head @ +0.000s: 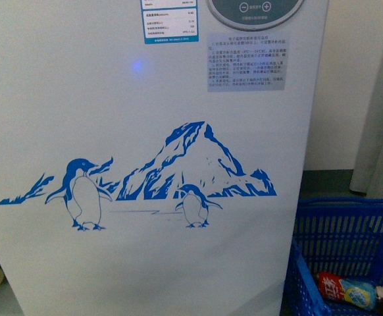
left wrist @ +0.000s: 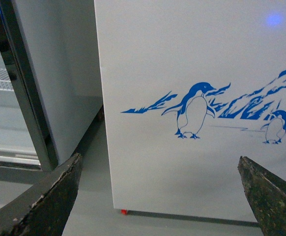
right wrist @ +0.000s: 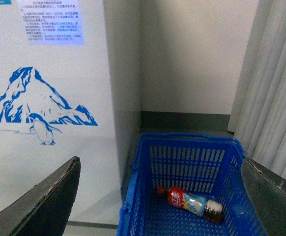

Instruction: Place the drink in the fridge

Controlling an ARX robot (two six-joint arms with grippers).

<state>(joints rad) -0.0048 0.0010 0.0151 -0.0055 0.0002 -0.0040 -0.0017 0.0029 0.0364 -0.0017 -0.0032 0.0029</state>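
Weight looks slight: the drink (right wrist: pixel 189 203) is a small plastic bottle. Its smooth round body could roll or slip, and its wall probably gives under a hard squeeze. A hold across the labelled middle seems safest. It lies on its side on the floor of the blue basket (right wrist: pixel 182 140), beside the fridge (head: pixel 145 131), not in it. The right tool (right wrist: pixel 160 161) hangs above it, well apart, fingers spread wide and empty. The left tool (left wrist: pixel 158 158), likewise spread, faces the fridge front.

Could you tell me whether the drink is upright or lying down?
Lying down: the drink rests lengthwise on the blue basket floor.
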